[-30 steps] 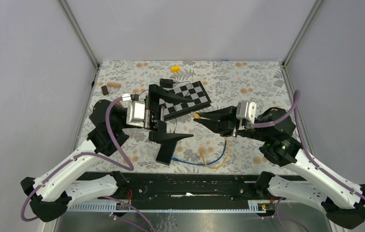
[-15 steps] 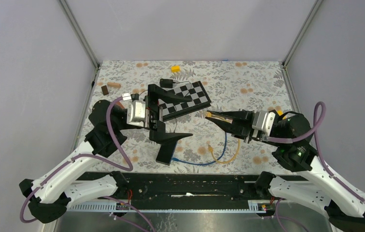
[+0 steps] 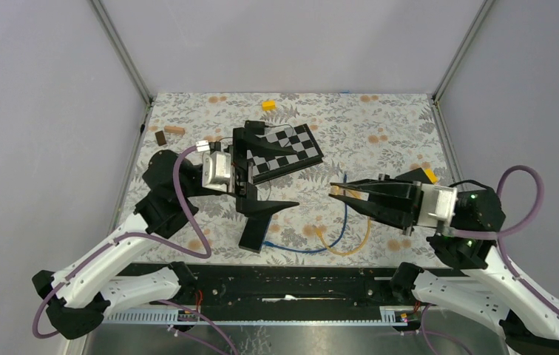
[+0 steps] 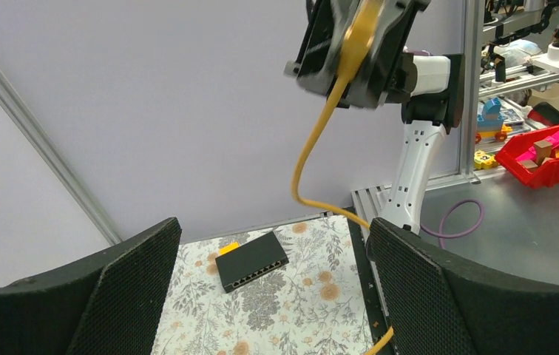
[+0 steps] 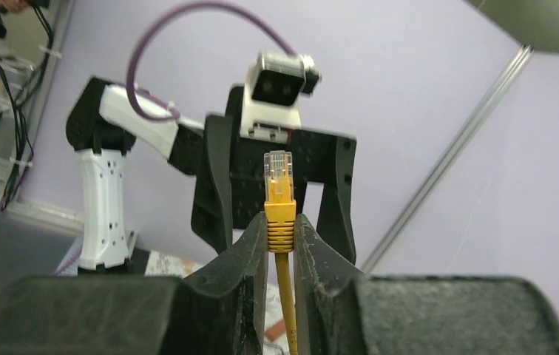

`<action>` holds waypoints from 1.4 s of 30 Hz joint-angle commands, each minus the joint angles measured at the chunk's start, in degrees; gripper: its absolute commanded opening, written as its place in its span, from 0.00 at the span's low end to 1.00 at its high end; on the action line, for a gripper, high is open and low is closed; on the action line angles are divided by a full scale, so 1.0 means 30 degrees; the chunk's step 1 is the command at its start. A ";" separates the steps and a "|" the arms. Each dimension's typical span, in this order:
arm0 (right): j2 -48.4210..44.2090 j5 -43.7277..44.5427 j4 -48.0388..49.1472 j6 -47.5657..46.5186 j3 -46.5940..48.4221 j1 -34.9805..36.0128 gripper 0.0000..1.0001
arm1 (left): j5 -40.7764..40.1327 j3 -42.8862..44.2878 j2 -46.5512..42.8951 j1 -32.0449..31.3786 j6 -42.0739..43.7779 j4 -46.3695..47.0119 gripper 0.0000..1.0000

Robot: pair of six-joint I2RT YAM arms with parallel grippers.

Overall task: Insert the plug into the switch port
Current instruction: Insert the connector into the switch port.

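My right gripper (image 3: 336, 191) hovers over the right half of the table, shut on the yellow plug (image 5: 279, 194). The plug's clear tip sticks out past the fingers and points left toward the left arm. Its yellow cable (image 3: 352, 238) hangs down to the mat. The black switch (image 4: 251, 260) lies flat on the floral mat with its row of ports showing in the left wrist view. From above, the switch (image 3: 410, 176) lies behind the right gripper and is mostly hidden by it. My left gripper (image 3: 285, 177) stands wide open at centre left, holding nothing.
A checkerboard plate (image 3: 291, 146) lies under the left gripper's far finger. A blue cable (image 3: 312, 248) loops near the front edge beside the yellow one. A yellow block (image 3: 429, 175) touches the switch. Another yellow block (image 3: 268, 105) and two brown blocks (image 3: 167, 134) sit at the back.
My right gripper has pulled back to the right and nearer the front edge, carrying the plug and dragging its cable. The left gripper opened slightly wider and edged right.
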 commanded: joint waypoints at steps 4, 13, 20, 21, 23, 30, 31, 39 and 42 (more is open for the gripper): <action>-0.0054 -0.1336 0.5930 0.3654 -0.0911 0.0137 0.00 | -0.0777 0.0372 0.0164 0.0042 -0.0087 0.0682 0.99; 0.1505 0.0418 0.9854 0.8642 -0.1452 0.0135 0.00 | -0.3847 -0.0351 -0.0351 0.0028 -0.0853 0.0635 0.99; 0.2108 0.2449 0.7141 0.8312 -0.0792 0.0138 0.00 | -0.8448 -0.0646 -0.1075 0.0152 -0.2330 -0.0659 0.99; 0.2130 0.2849 0.5587 0.7543 -0.0535 0.0125 0.00 | -1.0197 -0.0557 -0.1120 0.0438 -0.3275 -0.1110 0.99; 0.2269 0.4387 0.2204 0.5198 -0.0119 0.0125 0.00 | -1.0845 0.0301 -0.0531 0.2089 -0.4919 -0.3387 0.99; 0.5272 1.2395 -0.8144 -0.2087 0.1591 0.0137 0.00 | -0.8665 0.0265 0.2856 0.8865 -1.0438 -0.8527 0.98; 0.6162 1.3973 -0.9397 -0.2827 0.2334 0.0140 0.00 | -0.8963 -0.0114 0.3095 0.9107 -1.0818 -0.8938 0.98; 1.2947 2.7751 -1.0738 -1.0005 0.3565 0.0126 0.00 | -1.3721 -0.2283 0.3094 1.0050 -1.2066 -1.1298 0.99; 1.4428 2.9011 -1.0078 -1.0789 0.3188 0.0203 0.00 | -1.5180 -0.2847 0.3094 1.0152 -1.2187 -1.2192 0.99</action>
